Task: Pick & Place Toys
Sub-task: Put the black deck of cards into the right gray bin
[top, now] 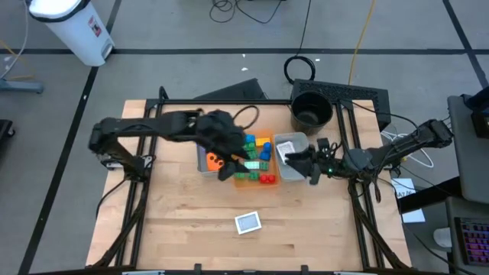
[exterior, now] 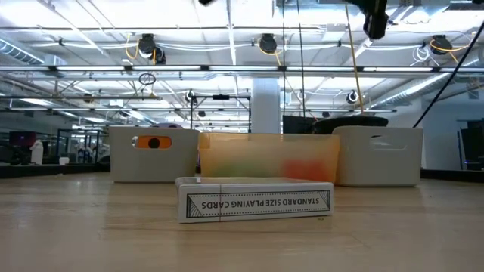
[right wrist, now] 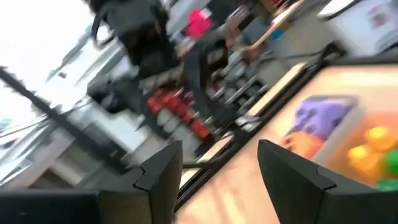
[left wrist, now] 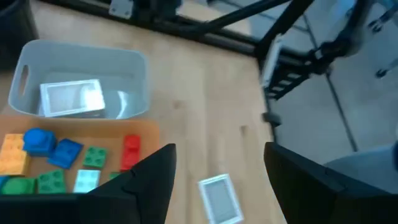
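The left gripper (top: 229, 169) hangs over the orange tray (top: 205, 162) of bricks (top: 256, 147), jaws spread and empty, seemingly between picks. It probably needs to drop onto the lone card. The right gripper (top: 294, 159), jaws also apart and empty, moves high above the grey tray (top: 293, 171) holding a card (left wrist: 71, 98); another card (top: 247, 221) lies alone on the counter (top: 183, 221).

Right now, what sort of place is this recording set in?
Probably a large open lab or industrial workspace: the low view shows an exposed ceiling with pipes and lights, the high view a wooden table on a grey taped floor with loose cables.
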`<state>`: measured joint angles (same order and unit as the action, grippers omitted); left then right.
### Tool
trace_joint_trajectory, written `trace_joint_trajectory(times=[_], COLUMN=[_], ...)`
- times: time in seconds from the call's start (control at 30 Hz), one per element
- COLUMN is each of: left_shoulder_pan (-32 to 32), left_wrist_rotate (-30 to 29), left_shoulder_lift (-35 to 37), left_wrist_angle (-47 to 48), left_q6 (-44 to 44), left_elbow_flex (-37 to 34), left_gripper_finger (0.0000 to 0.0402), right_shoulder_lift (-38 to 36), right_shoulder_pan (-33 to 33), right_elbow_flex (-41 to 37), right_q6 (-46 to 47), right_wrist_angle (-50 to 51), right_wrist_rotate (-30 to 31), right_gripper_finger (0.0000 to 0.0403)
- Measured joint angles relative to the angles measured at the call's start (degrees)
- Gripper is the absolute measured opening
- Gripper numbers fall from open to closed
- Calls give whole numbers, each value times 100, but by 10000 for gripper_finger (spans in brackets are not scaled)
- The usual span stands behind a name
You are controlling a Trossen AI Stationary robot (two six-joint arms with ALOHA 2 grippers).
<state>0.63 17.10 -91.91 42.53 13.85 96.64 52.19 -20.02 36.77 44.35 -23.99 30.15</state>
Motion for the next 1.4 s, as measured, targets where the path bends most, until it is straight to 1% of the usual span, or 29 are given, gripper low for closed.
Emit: trace_joint_trajectory(times=[0.07, 0.23, 0.27, 0.33, 0.4, 0.47, 0.6, 0.7, 0.77, 0.87, 1.0, 1.1, 1.3, 1.4], left_shoulder_pan=[-195, -780, -915, -1180, -1440, -1672, -2054, -2252, -2351, -2460, -2551, -2589, -2605, -2621], left_wrist_rotate=[-179, -628, -720, -976, -1274, -1520, -2003, -2377, -2557, -2708, -2771, -2773, -2773, -2773], left_shoulder_lift=[218, 515, 550, 578, 581, 581, 581, 581, 581, 581, 581, 581, 581, 581], left_wrist_angle=[25, 105, 90, 91, 36, 43, 45, 58, 58, 72, 82, 99, 100, 99], left_q6=[236, 867, 993, 1241, 1462, 1629, 1864, 1972, 1974, 2024, 2098, 2098, 2103, 2125], left_elbow_flex=[0, 0, 0, 0, 0, 0, 0, 0, 0, 0, 0, -2, -2, -2], left_gripper_finger=[254, 259, 258, 254, 250, 245, 239, 235, 234, 237, 238, 239, 239, 239], right_shoulder_lift=[190, 991, 1186, 1590, 2008, 2466, 3382, 3987, 4325, 4696, 4969, 5134, 5393, 5573], right_shoulder_pan=[-143, -431, -454, -447, -422, -388, -367, -369, -369, -373, -363, -281, -89, -17], right_elbow_flex=[1, 5, 67, 304, 693, 1221, 2409, 3151, 3490, 3718, 3826, 3853, 3851, 3853], right_q6=[-16, -131, -171, -209, -300, -563, -1449, -2228, -2708, -3324, -3513, -3645, -3286, -3331], right_wrist_angle=[-319, -1382, -1492, -1405, -1047, -377, 1399, 2399, 2772, 2905, 2892, 2855, 2886, 2881], right_wrist_rotate=[-179, -215, -308, -532, -845, -1272, -2052, -2655, -3082, -3628, -3638, -3631, -3626, -3621], right_gripper_finger=[200, 194, 193, 191, 188, 186, 185, 185, 185, 185, 187, 198, 245, 274])
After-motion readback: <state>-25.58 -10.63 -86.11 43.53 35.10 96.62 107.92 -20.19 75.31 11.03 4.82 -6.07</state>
